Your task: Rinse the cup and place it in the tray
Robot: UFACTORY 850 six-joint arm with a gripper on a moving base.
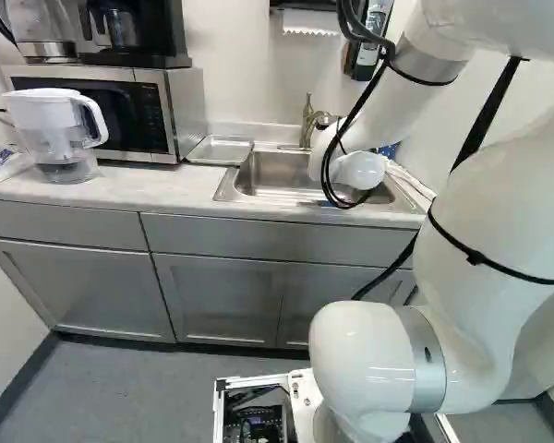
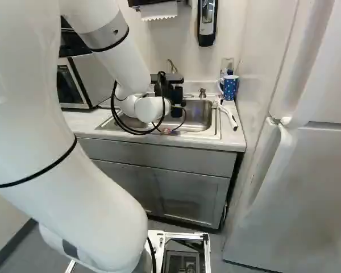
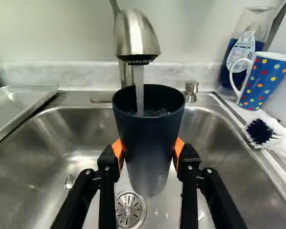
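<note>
Blackish cup (image 3: 148, 143) clamped in tool (image 2: 173, 94) over sink (image 3: 33, 157), faucet (image 3: 136, 36) running into it.

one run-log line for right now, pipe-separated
rinse: in progress | pincer: shut on dark cup, upright over sink | faucet: running into cup | tray: beside sink, cup not placed

Pale walls (image 1: 245, 74), grey cabinets (image 1: 217, 300), grey floor (image 1: 120, 392)
</note>
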